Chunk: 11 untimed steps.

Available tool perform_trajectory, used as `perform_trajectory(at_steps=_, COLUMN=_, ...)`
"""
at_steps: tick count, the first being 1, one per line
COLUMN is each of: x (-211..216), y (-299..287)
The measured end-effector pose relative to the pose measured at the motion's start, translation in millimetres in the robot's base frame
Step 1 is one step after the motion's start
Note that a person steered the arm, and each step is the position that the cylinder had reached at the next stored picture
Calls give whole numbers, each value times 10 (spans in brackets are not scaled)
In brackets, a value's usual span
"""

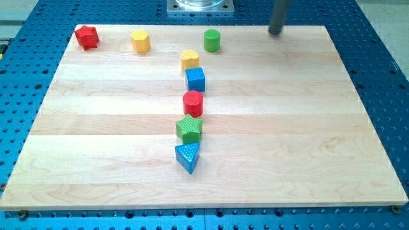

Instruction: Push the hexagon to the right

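The yellow hexagon [140,41] stands near the top left of the wooden board [287,128]. My tip [275,32] is at the board's top edge, far to the right of the hexagon and right of the green cylinder [212,40]. It touches no block. A red star [87,36] lies left of the hexagon.
A column of blocks runs down the middle: a yellow arch-like block [190,59], a blue cube [195,79], a red cylinder [193,103], a green star [189,128] and a blue triangle [187,156]. A metal base plate [200,6] sits at the view's top.
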State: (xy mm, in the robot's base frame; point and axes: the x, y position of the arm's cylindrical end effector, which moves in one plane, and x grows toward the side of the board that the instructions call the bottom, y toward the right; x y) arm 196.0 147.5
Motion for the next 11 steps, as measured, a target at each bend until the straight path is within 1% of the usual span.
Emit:
perform_trajectory(at_steps=1, x=-38, y=-308)
perform_trajectory(at_steps=2, x=-41, y=-1036)
perform_trajectory(at_steps=3, x=-42, y=-2084)
perform_trajectory(at_steps=5, x=381, y=-2660)
perform_trajectory(at_steps=6, x=176, y=-2823)
perform_trajectory(at_steps=7, x=368, y=-3325)
perform_trajectory(at_steps=8, x=636, y=-3070)
perform_trajectory(at_steps=9, x=620, y=-2687)
perform_trajectory(at_steps=10, x=174, y=-2957)
perform_trajectory(at_steps=11, x=73, y=-2421)
